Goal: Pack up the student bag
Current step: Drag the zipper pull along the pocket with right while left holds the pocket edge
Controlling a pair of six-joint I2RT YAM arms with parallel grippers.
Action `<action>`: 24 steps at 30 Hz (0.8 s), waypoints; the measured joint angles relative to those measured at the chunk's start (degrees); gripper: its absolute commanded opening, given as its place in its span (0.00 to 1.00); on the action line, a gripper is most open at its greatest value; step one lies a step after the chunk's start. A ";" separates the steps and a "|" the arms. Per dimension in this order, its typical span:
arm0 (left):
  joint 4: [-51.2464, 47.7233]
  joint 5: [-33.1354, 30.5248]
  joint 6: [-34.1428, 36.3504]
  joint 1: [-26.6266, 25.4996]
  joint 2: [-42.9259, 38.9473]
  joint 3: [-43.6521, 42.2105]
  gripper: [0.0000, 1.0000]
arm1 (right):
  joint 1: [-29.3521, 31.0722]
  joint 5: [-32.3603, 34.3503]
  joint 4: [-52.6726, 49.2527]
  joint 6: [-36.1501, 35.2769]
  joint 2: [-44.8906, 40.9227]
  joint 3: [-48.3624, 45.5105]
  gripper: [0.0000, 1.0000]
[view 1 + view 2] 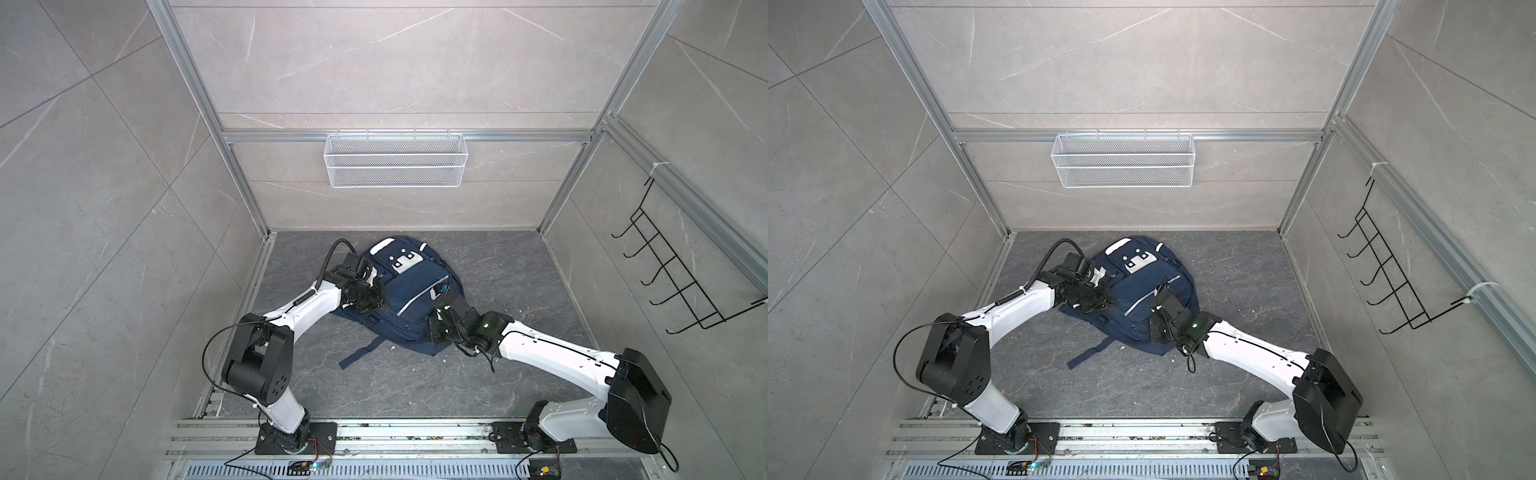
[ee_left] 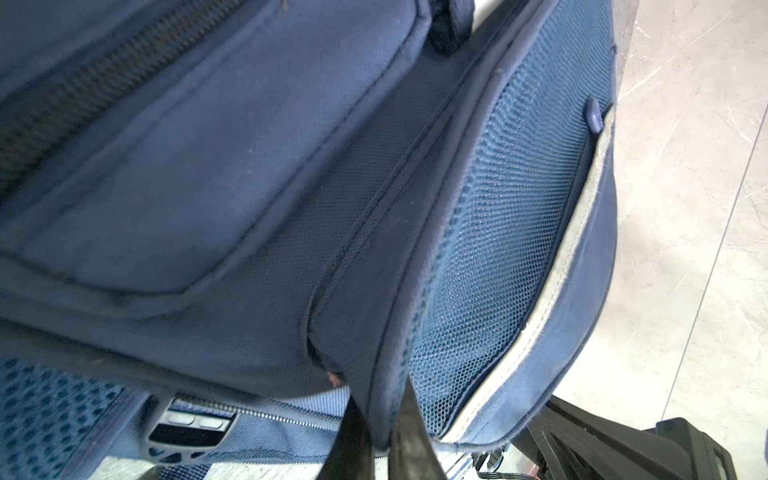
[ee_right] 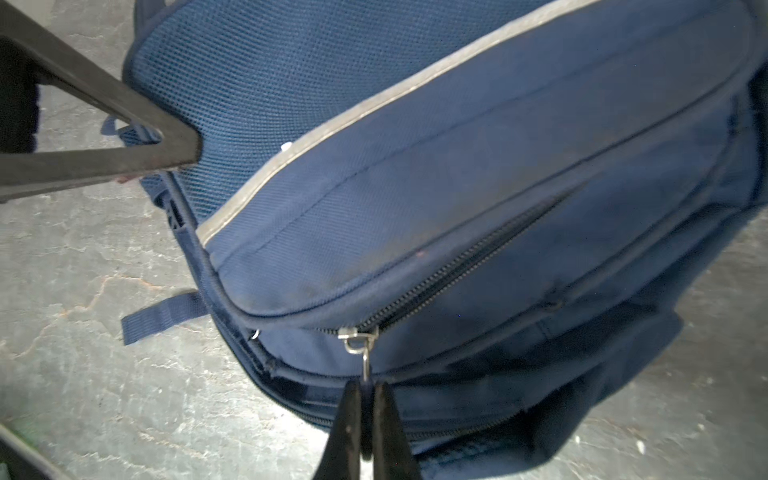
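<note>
Fingers (image 3: 348, 428) of right gripper (image 3: 365, 419) closed tight on zipper pull (image 3: 358, 345). Left gripper (image 2: 384, 440) pinched shut on pocket edge of student bag (image 1: 409, 286), which lies flat under both.

Risk: thin pull slips free, or bag drags across smooth grey tabletop (image 1: 519, 270) if left pinch gives.

Mesh basket (image 1: 395, 160) on wall beyond.

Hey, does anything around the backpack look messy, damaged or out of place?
White flecks litter the dark floor beside the student bag, like crumbs. One strap trails loose across the floor. No damage shows.
</note>
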 measured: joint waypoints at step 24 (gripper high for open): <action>0.74 -6.49 -0.57 4.26 -3.39 -3.10 0.46 | 5.14 -4.61 4.11 1.57 13.14 7.28 0.00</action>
